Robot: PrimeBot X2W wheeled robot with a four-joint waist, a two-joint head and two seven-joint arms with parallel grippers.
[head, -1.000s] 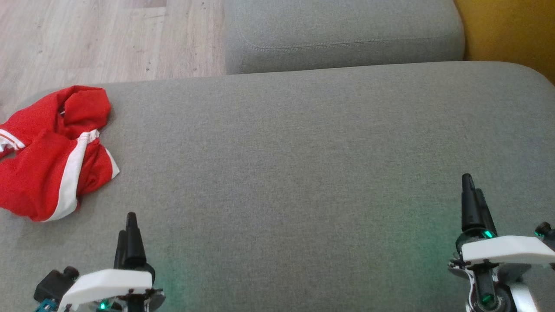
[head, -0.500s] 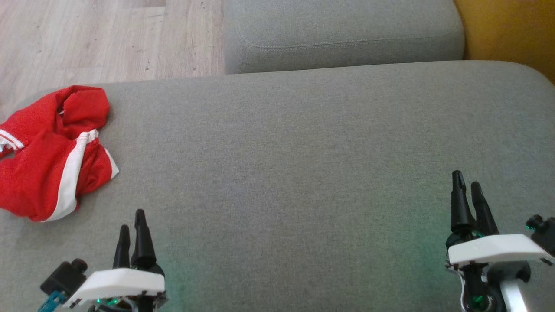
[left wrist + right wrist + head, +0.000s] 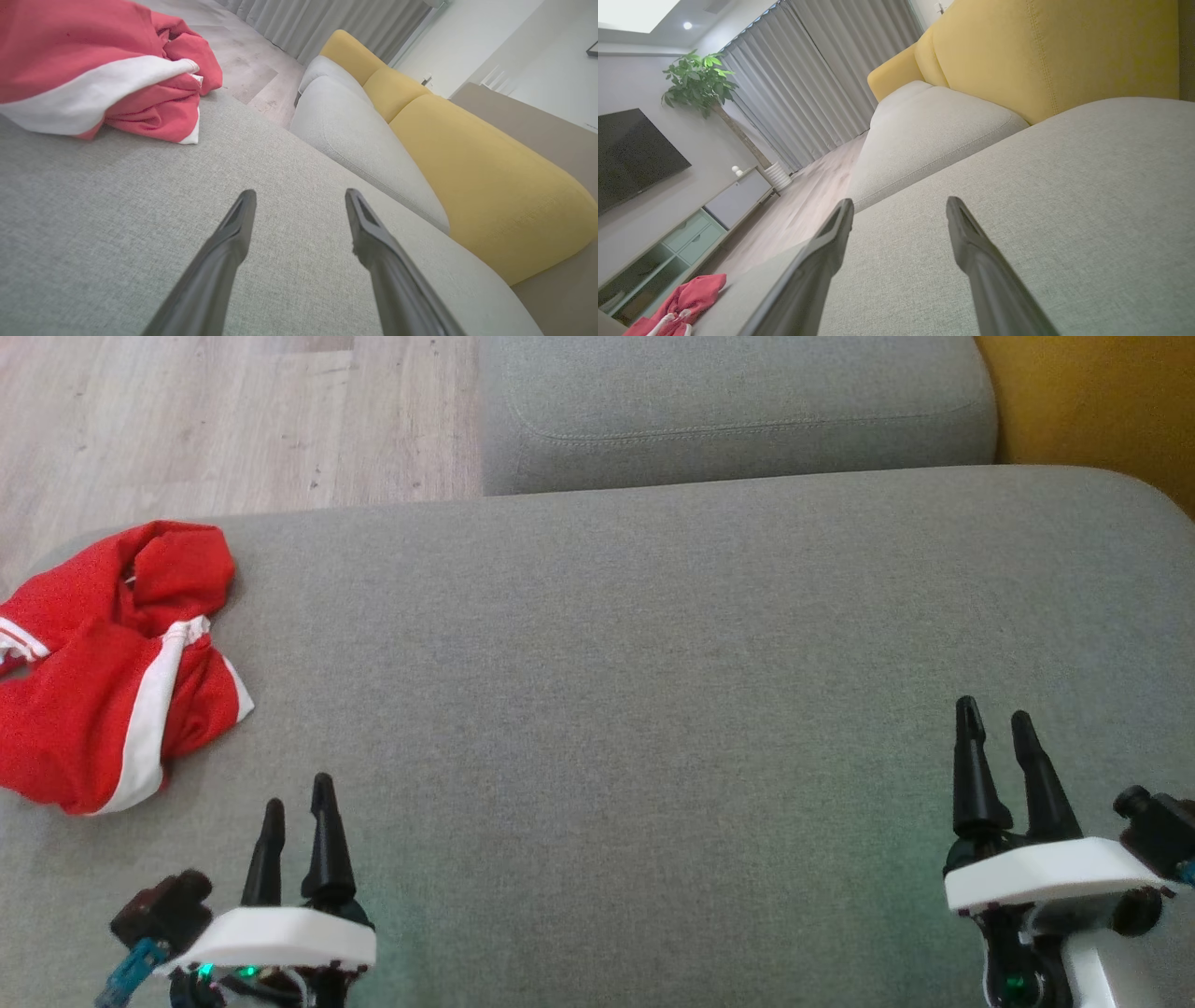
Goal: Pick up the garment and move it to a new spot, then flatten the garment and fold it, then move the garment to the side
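the left pincer [image 3: 298, 791] sits at the near left of the head view, its two dark fingers apart with nothing between them, pointing away over the grey seat cushion [image 3: 607, 663]. the right pincer [image 3: 993, 709] sits at the near right, its fingers also apart and empty, tips over bare cushion. the two are well apart. the garment [image 3: 103, 663], red with white stripes, lies crumpled at the far left edge of the seat cushion, left of and beyond the left pincer and not touching it. a second grey cushion [image 3: 728, 411] lies farther off, with wooden floor [image 3: 187, 420] to its left and a yellow backrest [image 3: 1092, 401] at the far right.

in the left wrist view the left pincer's fingers stand spread over the grey fabric. the garment lies bunched at the upper left, a broad white band across its red folds, clear of both fingertips. the second cushion, the yellow backrest and grey curtains [image 3: 327, 23] lie beyond.

in the right wrist view the right pincer's fingers stand spread above the seat cushion with nothing between them. the garment shows small at the lower left, at the cushion's far end. a plant [image 3: 698, 79], a dark television [image 3: 630, 154] and a low cabinet [image 3: 691, 224] stand along the wall behind.
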